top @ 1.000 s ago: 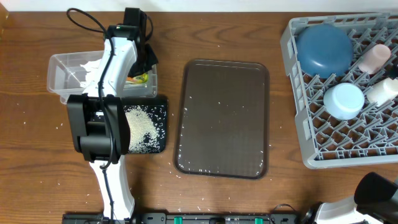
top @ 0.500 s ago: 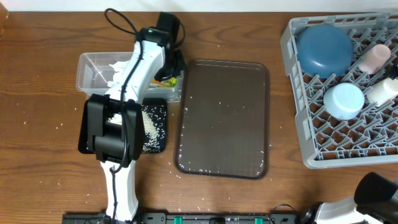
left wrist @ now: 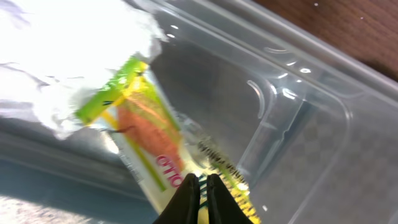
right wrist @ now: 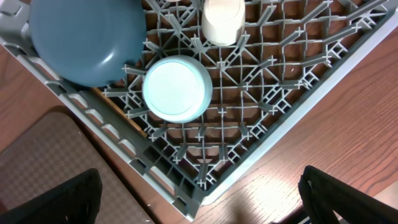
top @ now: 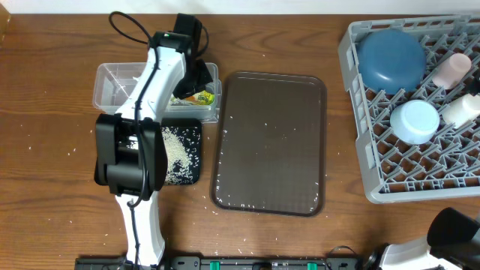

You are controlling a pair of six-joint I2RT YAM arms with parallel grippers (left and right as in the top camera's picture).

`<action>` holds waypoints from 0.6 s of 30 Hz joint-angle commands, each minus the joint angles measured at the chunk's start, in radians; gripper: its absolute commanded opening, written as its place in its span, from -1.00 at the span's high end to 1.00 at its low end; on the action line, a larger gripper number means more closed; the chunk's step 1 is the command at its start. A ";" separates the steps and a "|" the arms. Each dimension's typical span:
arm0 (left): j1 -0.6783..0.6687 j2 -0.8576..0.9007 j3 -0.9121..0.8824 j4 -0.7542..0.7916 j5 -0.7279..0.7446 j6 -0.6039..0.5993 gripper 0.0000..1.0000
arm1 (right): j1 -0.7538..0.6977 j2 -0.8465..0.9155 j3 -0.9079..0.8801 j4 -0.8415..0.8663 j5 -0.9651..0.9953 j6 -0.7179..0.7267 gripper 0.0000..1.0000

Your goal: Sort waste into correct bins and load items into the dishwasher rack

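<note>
Left gripper (left wrist: 200, 186) is down inside the clear tub (left wrist: 298, 118) at far left, fingers pressed together with only a slit between them, right over the near end of the snack wrapper (left wrist: 146, 127); can't tell if the wrapper's edge is actually nipped. The wrapper is glossy printed film in yellow, green and orange, lying flat on the tub floor, its far end against the crumpled white tissue (left wrist: 56, 56); dry waste is grouped in this tub, which is thin, see-through and round-cornered. Loose white rice (top: 176, 146) sits apart in the shallow black tray-bin (top: 195, 174) just nearer, likely kept separate as food waste; stray grains also dot the matte brown serving tray (top: 270, 142) and the wooden table. The grey lattice rack (top: 357, 105) at right holds the dark-blue bowl (top: 390, 58) and light-blue bowl (top: 415, 121), both mouth-down, probably so they drain, plus the pink cup (top: 452, 70) and white cup (top: 461, 109) mouth-down among the pegs; chopsticks can't be made out. Right gripper (right wrist: 200, 193) is spread wide, holding nothing, near the rack's corner; sorting looks nearly done.
</note>
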 commanded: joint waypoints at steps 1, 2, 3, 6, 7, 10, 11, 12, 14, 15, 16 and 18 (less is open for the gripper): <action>0.002 -0.134 0.000 -0.018 -0.018 -0.003 0.66 | -0.005 0.006 -0.002 -0.001 0.007 -0.008 -0.98; 0.002 -0.167 0.000 -0.032 -0.017 -0.003 0.58 | -0.005 0.006 -0.002 -0.001 0.007 -0.008 -0.99; 0.002 -0.197 0.000 -0.047 -0.017 -0.003 0.53 | -0.005 0.006 -0.002 -0.001 0.007 -0.008 -0.99; 0.002 -0.299 -0.001 -0.116 -0.017 -0.003 0.24 | -0.005 0.006 -0.002 -0.001 0.007 -0.008 -0.98; 0.002 -0.329 0.000 -0.143 -0.017 -0.003 0.12 | -0.005 0.006 -0.002 -0.001 0.007 -0.008 -0.98; 0.002 -0.425 -0.001 -0.248 -0.017 -0.003 0.07 | -0.005 0.006 -0.002 -0.001 0.007 -0.008 -0.98; 0.002 -0.460 -0.001 -0.293 -0.017 -0.003 0.07 | -0.005 0.006 -0.002 -0.001 0.007 -0.008 -0.99; 0.002 -0.493 -0.001 -0.339 -0.017 -0.003 0.08 | -0.005 0.006 -0.002 -0.001 0.007 -0.008 -0.98; -0.002 -0.551 -0.002 -0.416 -0.017 -0.003 0.08 | -0.005 0.006 -0.002 -0.001 0.007 -0.008 -0.99; -0.009 -0.591 -0.005 -0.460 -0.017 -0.003 0.07 | -0.005 0.006 -0.002 -0.001 0.007 -0.008 -0.98; -0.015 -0.616 -0.008 -0.483 -0.017 -0.003 0.08 | -0.005 0.006 -0.002 -0.001 0.007 -0.008 -0.99; -0.042 -0.688 -0.022 -0.530 -0.018 0.002 0.07 | -0.005 0.006 -0.002 -0.001 0.007 -0.008 -0.99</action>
